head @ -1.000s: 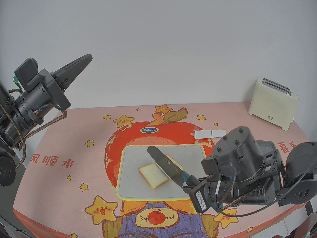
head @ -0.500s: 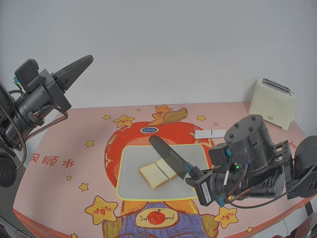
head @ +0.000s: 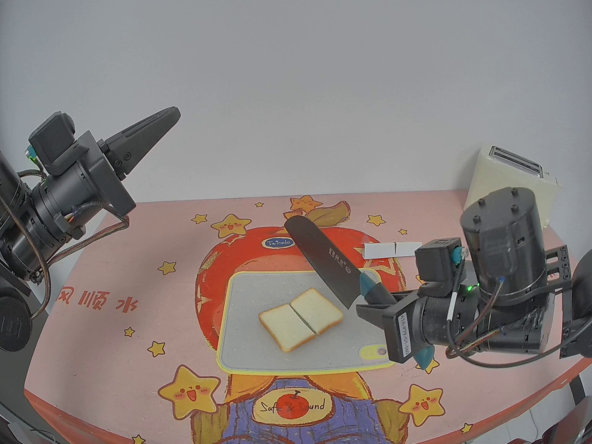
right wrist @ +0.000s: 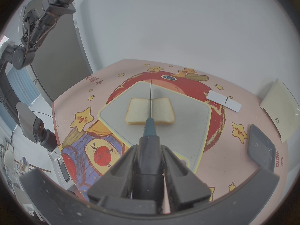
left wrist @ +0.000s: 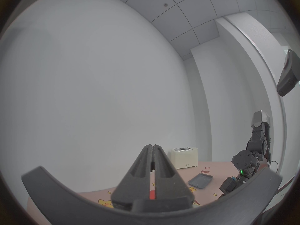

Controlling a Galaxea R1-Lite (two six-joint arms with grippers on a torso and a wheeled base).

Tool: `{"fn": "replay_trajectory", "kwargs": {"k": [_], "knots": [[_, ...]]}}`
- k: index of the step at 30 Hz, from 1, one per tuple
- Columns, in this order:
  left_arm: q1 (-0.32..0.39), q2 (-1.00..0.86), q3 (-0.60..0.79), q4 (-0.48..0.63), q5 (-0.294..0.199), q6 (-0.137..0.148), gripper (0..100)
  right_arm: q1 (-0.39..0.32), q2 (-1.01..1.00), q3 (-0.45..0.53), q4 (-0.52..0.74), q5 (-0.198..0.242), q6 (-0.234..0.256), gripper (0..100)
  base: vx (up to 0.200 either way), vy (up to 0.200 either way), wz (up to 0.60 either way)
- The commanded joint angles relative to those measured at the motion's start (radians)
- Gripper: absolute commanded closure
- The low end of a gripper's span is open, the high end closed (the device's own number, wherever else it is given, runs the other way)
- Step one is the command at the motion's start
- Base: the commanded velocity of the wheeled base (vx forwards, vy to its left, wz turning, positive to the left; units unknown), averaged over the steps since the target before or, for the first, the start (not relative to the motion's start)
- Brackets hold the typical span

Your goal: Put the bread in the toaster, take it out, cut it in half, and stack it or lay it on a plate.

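Note:
Two bread halves (head: 300, 319) (right wrist: 150, 110) lie side by side on the grey cutting board (head: 246, 346) (right wrist: 190, 122), a thin cut between them. My right gripper (head: 377, 297) (right wrist: 149, 155) is shut on the handle of a dark knife (head: 324, 259) (right wrist: 150, 97), which hangs lifted above the board's right part, its blade pointing up toward the back. My left gripper (head: 161, 120) (left wrist: 152, 150) is shut with nothing in it, raised high at the far left, well away from the table. The cream toaster (head: 512, 191) (left wrist: 184, 157) (right wrist: 281, 110) stands at the back right corner.
A dark grey tray (right wrist: 262, 147) (left wrist: 200, 180) lies on the table near the toaster, under my right arm. Two white paper slips (head: 391, 249) (right wrist: 224, 100) rest behind the board. The pink table's left side (head: 123, 291) has open room.
My right gripper has lifted the knife off the bread and drawn it up and to the right. The bread now shows as two separate halves. The left arm has barely shifted.

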Motion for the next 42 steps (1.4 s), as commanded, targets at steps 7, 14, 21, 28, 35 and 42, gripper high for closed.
{"fn": "replay_trajectory", "kwargs": {"k": [7,14,21,28,35,42], "knots": [[0.014,-0.145,0.019,0.024,0.012,-0.006,100,-0.014,-0.151,0.093,-0.001,0.011,-0.001,100,0.0,0.0,0.0],[0.234,-0.185,0.046,0.022,-0.012,-0.045,100,-0.066,-0.198,0.179,-0.051,0.011,-0.01,100,0.0,0.0,0.0],[0.249,-0.188,0.029,0.021,-0.008,-0.068,100,-0.141,-0.2,0.245,-0.229,0.043,-0.004,100,0.0,0.0,0.0],[0.247,-0.187,0.029,0.022,-0.006,-0.067,100,-0.147,-0.151,0.271,-0.3,0.052,-0.006,100,0.0,0.0,0.0],[0.25,-0.176,0.006,0.025,0.043,-0.064,100,-0.147,-0.132,0.291,-0.327,0.04,-0.007,100,0.0,0.0,0.0],[0.25,-0.141,-0.003,0.025,0.163,-0.061,100,-0.127,-0.103,0.284,-0.341,-0.103,-0.009,100,0.0,0.0,0.0]]}}
